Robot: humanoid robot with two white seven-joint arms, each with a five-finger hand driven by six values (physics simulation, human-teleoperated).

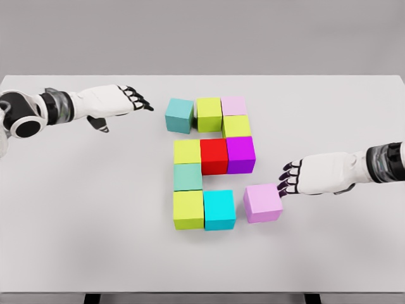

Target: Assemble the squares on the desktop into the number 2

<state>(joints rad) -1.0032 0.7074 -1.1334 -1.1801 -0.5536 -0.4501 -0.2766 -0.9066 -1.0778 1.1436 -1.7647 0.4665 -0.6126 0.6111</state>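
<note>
White counter [76, 209] against a grey backdrop: the figure 2 stands two blocks short of complete.

Eleven coloured squares lie at centre frame. Nine are already joined: a lime block and a pale pink one stand in the top row, and the column and rows below run down to the cyan block [219, 209] at lower centre. The lilac block [263, 202] sits just right of the cyan one, apart from it and slightly skewed. The step in hand appears to be closing the bottom row. The next move calls for a push leftward and a squaring-up until the lilac block meets the cyan one. The right hand [316, 175], at right of frame, has its fingers [286, 180] loosely curled and slightly apart, tips at the lilac block's upper right corner, holding nothing. The left hand [111, 101], upper left, hovers with fingers extended, clear of the blocks.
</note>
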